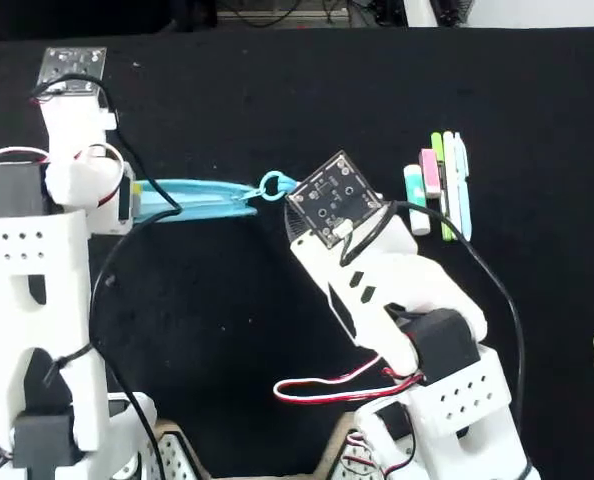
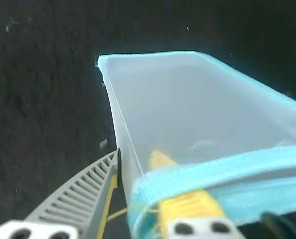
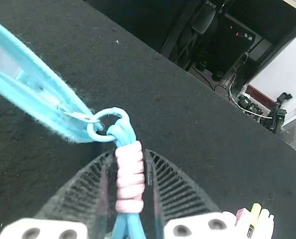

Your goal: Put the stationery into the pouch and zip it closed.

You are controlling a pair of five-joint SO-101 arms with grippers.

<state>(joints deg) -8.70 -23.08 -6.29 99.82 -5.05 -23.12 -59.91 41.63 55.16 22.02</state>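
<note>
The left gripper is closed on one end of the light blue pouch. Its grey ribbed finger is against the outside of the mesh wall, and its yellow-padded finger presses the zipper band from the other side, so the pouch's edge is pinched between them. From those fingers the translucent pouch stretches away over the black table. At the far end of the pouch, the right gripper is drawn in narrow around the braided pink and blue pull cord, with a ribbed finger close on either side of it. Just past the fingertips, the cord loops through a blue ring on the zipper. Beyond the ring, the two blue zipper bands spread apart. The stationery, pens and highlighters in a tidy row, lies on the table well apart from both grippers, on the side of the right fingers away from the pouch.
</note>
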